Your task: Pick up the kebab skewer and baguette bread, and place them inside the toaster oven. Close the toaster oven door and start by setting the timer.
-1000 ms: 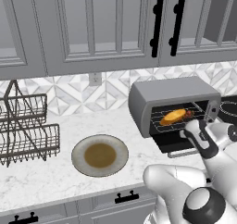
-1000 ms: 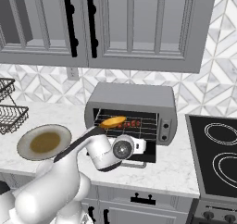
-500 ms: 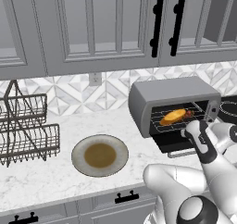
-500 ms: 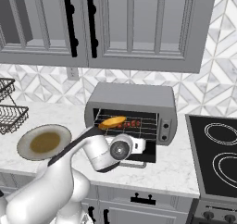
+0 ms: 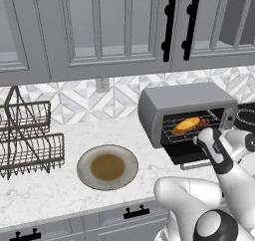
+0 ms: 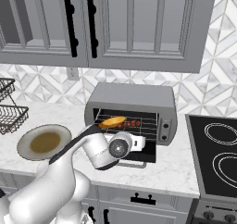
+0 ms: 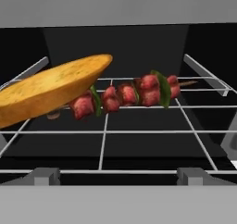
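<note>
The toaster oven [image 5: 185, 101] stands on the counter with its door [image 6: 137, 156] folded down flat in front. On its wire rack [image 7: 106, 131] lies the golden baguette bread [image 7: 50, 91], with the kebab skewer [image 7: 130, 94] of red chunks beside it and partly tucked under its end. Both also appear in the base views: baguette [image 6: 113, 122], skewer [image 6: 132, 123]. My gripper [image 6: 138, 140] hovers just outside the oven mouth above the door, pointing in. It is open and holds nothing.
A brown-centred plate [image 5: 83, 158] sits on the counter left of the oven, and a wire dish rack [image 5: 30, 135] stands further left. The oven's knob panel [image 6: 165, 126] is on its right. A black stovetop [image 6: 216, 158] lies to the right. Cabinets hang overhead.
The hand has shifted only slightly in front of the oven. The baguette and skewer lie on the rack as before, and the jaws stay open.
</note>
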{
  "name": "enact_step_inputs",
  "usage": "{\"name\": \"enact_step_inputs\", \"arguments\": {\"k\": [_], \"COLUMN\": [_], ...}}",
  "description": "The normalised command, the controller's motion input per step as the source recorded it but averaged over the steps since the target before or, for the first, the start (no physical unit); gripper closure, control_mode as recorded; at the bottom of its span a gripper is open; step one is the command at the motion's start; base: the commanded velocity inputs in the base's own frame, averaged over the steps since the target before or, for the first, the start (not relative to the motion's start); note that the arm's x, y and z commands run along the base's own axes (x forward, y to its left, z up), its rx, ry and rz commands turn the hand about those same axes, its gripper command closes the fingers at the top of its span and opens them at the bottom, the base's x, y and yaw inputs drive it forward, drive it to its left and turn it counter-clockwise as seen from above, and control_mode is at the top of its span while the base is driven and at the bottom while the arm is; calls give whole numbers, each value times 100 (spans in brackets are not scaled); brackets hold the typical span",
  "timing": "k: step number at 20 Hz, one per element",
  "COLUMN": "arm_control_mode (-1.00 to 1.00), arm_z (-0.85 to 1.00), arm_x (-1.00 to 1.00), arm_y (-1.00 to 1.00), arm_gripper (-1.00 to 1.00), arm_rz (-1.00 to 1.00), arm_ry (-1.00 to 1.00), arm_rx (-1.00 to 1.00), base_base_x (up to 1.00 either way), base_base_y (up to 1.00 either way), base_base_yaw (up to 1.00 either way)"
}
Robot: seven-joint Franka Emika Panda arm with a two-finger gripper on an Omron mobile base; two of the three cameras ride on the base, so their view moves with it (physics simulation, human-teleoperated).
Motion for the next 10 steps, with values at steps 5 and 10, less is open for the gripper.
{"name": "enact_step_inputs", "arguments": {"k": [5,10], "arm_control_mode": [-100,-100], "arm_z": [0,0], "arm_x": [21,9], "arm_y": [0,0], "arm_gripper": [-100,-100], "arm_rz": [0,0], "arm_ry": [0,0], "arm_rx": [0,0], "base_base_x": [0,0], "base_base_y": [0,0], "base_base_yaw": [0,0]}}
